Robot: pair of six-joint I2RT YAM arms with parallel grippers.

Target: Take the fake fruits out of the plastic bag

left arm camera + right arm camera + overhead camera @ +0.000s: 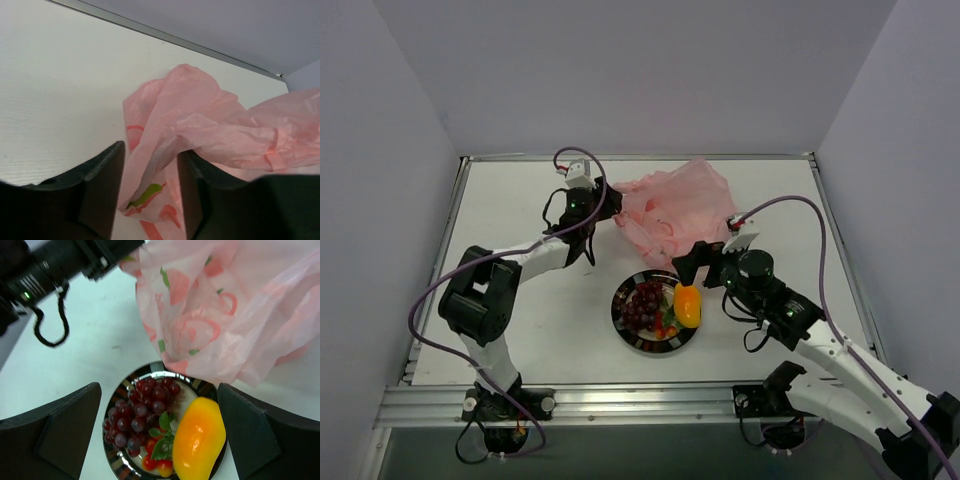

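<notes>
The pink plastic bag (678, 203) lies crumpled at the back middle of the table. My left gripper (609, 211) is at its left edge, and in the left wrist view the gripper (150, 192) is partly open around a fold of the bag (200, 120). The fake fruits lie on a dark-rimmed plate (623, 322): purple grapes (642, 304), an orange-yellow mango (688, 305) and small red pieces with green leaves (666, 324). My right gripper (693, 264) is open and empty just above the plate's far edge. The right wrist view shows the grapes (140, 412), the mango (199, 437) and the bag (225, 315).
A metal rail (640, 156) runs along the table's far edge, with grey walls on three sides. The bag's lower edge hangs over the plate's far rim (150, 369). The left arm's cable loop (50, 325) hangs over the table.
</notes>
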